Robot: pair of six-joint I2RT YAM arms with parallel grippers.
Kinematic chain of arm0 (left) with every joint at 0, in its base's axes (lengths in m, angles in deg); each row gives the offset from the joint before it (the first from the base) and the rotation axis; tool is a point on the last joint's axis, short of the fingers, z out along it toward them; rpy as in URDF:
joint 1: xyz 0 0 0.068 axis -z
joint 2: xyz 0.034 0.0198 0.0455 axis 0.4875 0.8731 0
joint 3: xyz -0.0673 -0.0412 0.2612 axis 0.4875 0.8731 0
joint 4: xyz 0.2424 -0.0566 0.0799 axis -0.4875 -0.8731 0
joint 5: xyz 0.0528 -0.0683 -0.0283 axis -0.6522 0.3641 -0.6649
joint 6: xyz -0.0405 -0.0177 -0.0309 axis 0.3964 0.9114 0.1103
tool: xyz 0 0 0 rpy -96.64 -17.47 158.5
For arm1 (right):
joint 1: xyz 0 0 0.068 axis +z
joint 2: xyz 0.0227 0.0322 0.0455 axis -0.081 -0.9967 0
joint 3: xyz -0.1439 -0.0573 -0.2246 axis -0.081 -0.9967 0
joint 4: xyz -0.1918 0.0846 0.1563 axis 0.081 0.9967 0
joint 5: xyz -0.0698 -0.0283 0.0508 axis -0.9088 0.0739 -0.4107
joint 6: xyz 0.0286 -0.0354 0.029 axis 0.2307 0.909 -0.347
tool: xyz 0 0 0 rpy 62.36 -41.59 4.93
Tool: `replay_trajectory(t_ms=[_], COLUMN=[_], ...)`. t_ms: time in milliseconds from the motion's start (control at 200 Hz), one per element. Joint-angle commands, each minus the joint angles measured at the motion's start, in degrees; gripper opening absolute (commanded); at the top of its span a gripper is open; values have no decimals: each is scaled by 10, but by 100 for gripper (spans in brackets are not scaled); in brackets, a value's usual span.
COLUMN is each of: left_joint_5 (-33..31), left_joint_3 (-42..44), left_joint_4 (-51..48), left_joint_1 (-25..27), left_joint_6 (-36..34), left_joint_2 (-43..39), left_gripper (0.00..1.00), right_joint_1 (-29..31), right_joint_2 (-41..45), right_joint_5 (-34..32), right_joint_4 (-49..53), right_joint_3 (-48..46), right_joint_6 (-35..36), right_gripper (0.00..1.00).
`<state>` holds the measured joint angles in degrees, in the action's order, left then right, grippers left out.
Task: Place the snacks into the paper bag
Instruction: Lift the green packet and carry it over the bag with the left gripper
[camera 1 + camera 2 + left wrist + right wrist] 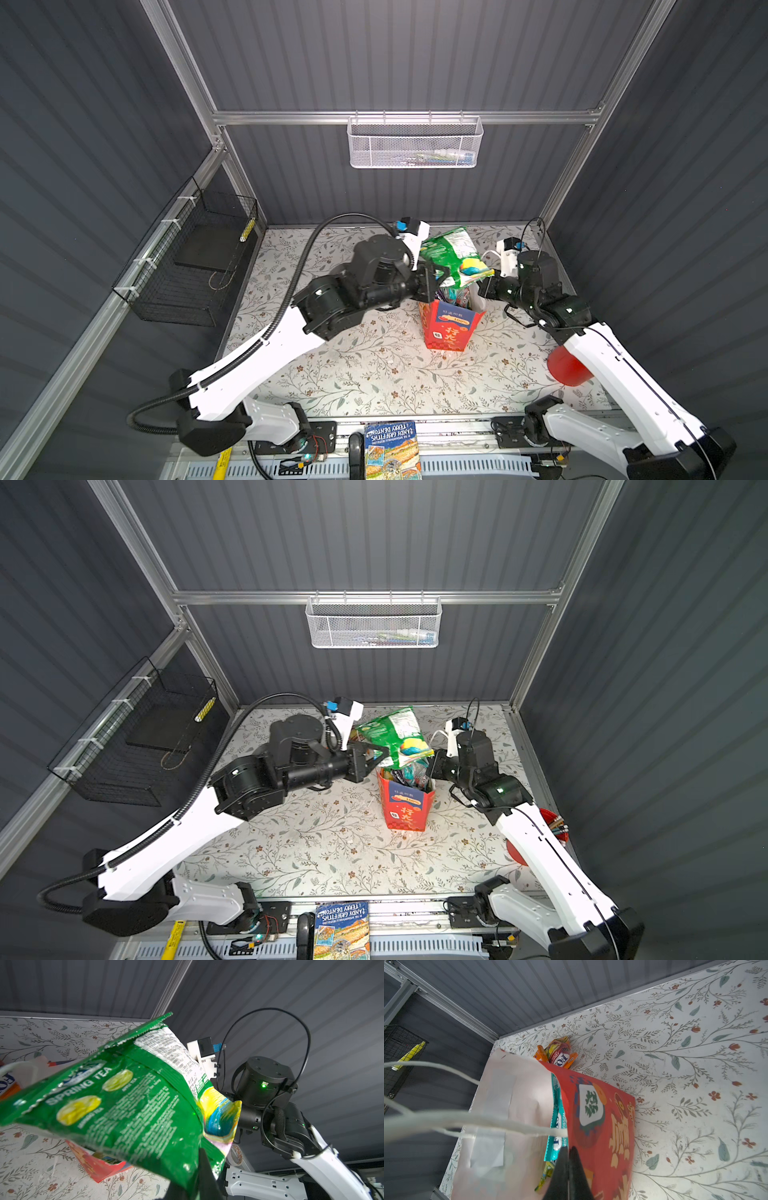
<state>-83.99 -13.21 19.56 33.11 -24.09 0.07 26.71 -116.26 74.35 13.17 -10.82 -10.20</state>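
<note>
The red paper bag (446,332) (405,812) stands upright mid-table with several snacks inside, among them a teal packet (556,1118). My left gripper (438,276) (199,1167) is shut on a corner of a green "Spring Tea" snack packet (449,249) (392,729) (124,1101), which it holds over the bag's mouth. A multicolour patch is printed on the green packet. My right gripper (484,286) (568,1151) is shut on the rim of the bag's red wall (602,1122). An orange FOX'S packet (560,1055) lies on the table behind the bag.
A red cup (567,368) stands at the right, partly behind my right arm. A blue book (390,449) lies at the front edge. A black wire basket (195,257) hangs on the left wall and a white mesh basket (413,143) on the back rail.
</note>
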Motion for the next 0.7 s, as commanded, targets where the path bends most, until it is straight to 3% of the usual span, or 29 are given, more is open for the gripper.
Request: replay_trajectory(t_ms=[0,150,440,695], left_joint_5=[-82,-144,-263,-281], left_joint_3=[-89,-169,-237,-296], left_joint_4=[-77,-153,-229,-292], left_joint_1=[27,34,34,34], left_joint_6=[-69,-94,-154,-183], left_joint_2=[59,134,201,256], left_gripper=[0,0,0,0], right_joint_1=[0,1,0,0], right_joint_2=[30,37,30,25], right_joint_5=[2,-3,-9,-10], right_joint_4=[-25,-24,-21,-20], right_joint_3=[-1,-3,-1,-1], right_joint_6=[12,13,13,13], right_gripper=[0,0,0,0])
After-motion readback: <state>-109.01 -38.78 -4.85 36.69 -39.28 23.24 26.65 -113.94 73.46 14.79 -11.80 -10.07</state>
